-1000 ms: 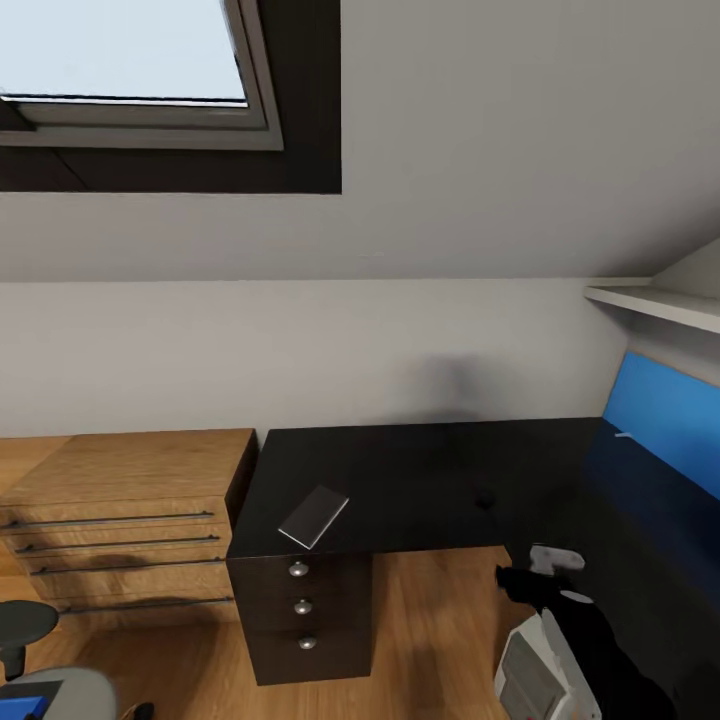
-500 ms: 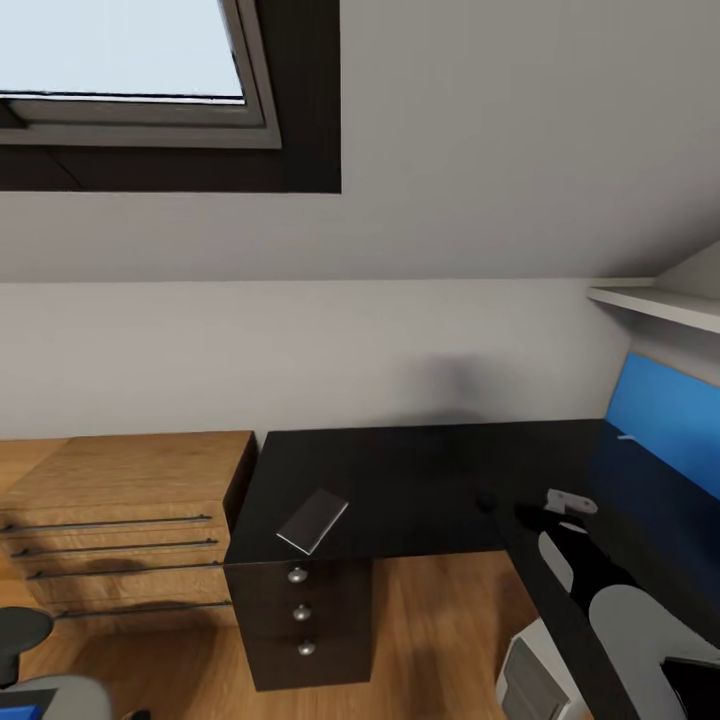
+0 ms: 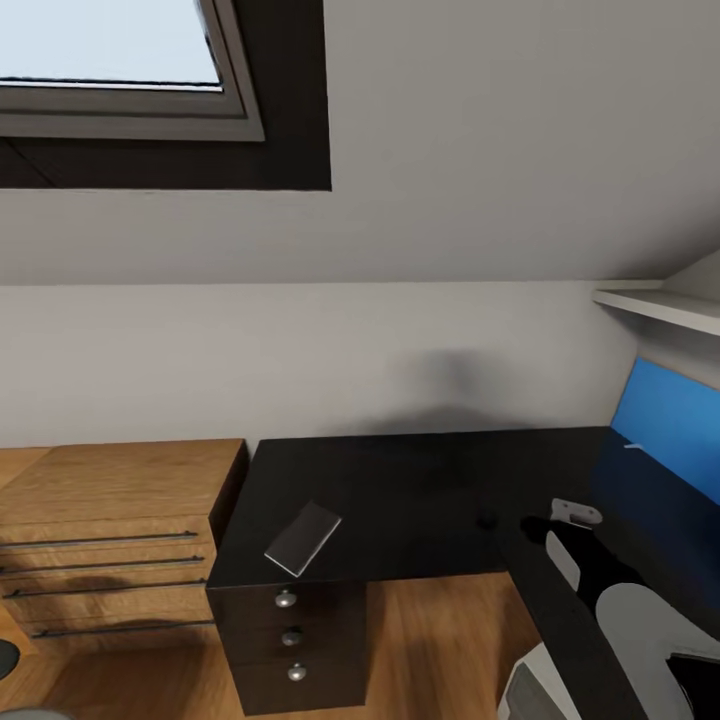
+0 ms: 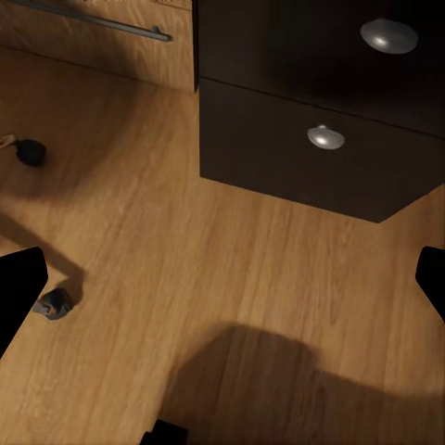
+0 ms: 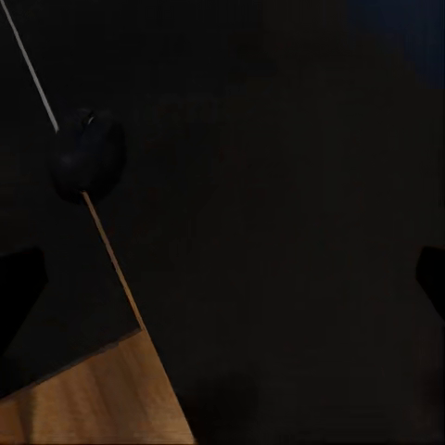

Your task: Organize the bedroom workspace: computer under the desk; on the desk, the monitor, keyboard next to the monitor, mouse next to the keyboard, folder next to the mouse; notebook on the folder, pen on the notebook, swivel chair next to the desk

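Setting was a domestic attic room fitted as a study corner. Sloped white ceiling carried a dark-framed skylight [image 3: 120, 90]. An L-shaped glossy black desk [image 3: 420, 490] with a knobbed drawer unit [image 3: 290, 640] stood against the wall, beside a light-wood drawer chest [image 3: 110, 540]. Floor [image 4: 167, 278] was wood plank; a white shelf [image 3: 660, 305] sat above a blue wall panel [image 3: 670, 420].

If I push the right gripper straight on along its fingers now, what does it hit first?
Most likely the desk: the right gripper looks down at its glossy black top, open and empty. The mouse lies off to one side of that line. Depth is hard to judge.
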Motion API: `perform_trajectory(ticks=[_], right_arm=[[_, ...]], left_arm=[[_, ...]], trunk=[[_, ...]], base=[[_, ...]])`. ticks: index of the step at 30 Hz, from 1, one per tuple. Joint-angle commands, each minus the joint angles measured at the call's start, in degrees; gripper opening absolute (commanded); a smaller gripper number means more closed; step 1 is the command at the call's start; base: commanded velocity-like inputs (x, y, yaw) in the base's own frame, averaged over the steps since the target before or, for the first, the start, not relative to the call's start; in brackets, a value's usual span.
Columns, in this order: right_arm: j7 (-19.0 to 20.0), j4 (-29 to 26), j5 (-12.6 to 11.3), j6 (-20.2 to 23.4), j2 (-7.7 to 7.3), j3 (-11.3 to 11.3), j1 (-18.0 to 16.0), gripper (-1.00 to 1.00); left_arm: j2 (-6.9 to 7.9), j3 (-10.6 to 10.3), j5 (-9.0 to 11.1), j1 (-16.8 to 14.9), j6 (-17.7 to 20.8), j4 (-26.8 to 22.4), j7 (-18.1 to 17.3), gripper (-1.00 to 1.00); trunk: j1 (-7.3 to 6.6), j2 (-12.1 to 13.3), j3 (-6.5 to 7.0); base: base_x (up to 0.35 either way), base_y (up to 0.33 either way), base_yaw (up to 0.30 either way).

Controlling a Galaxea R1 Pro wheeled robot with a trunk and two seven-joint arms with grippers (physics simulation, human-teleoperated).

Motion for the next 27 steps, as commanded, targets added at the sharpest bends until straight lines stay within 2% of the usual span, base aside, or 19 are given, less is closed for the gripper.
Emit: perform_trajectory(ticks=[1,5,11,17,27], right_arm=[[-0.3,-0.1,-0.6,0.6,-0.10,0.0,0.0,1.00],[-0.1,-0.2,-0.8,1.9,-0.85,0.0,0.0,1.00],[1.2,-0.2,-0.6,2.0,-1.03,0.2,0.0,1.00],[5.6,-0.1,-0.4,2.0,-1.04,0.4,0.0,1.00],[7.1,-0.1,-0.3,2.0,-1.01,0.7,0.0,1.00]], left_arm=[[-0.03,0.2,-0.1,0.0,-0.2,0.0,0.1,1.00],[-0.03,0.2,-0.1,0.0,-0.2,0.0,0.1,1.00],[-0.03,0.2,-0.1,0.0,-0.2,0.0,0.1,1.00],[-0.03,0.2,-0.1,0.0,-0.2,0.0,0.1,1.00],[-0.03,0.2,-0.1,0.0,-0.1,0.0,0.1,1.00]], trunk=[[0.03,-0.1,-0.11],[0.03,-0.1,-0.11],[0.03,-0.1,-0.11],[0.03,-0.1,-0.11],[0.03,-0.1,-0.11]], base=[[0.032,-0.015,0.000],[0.013,-0.006,0.000],[0.036,-0.001,0.000],[0.253,0.000,0.000],[0.302,0.000,0.000]])
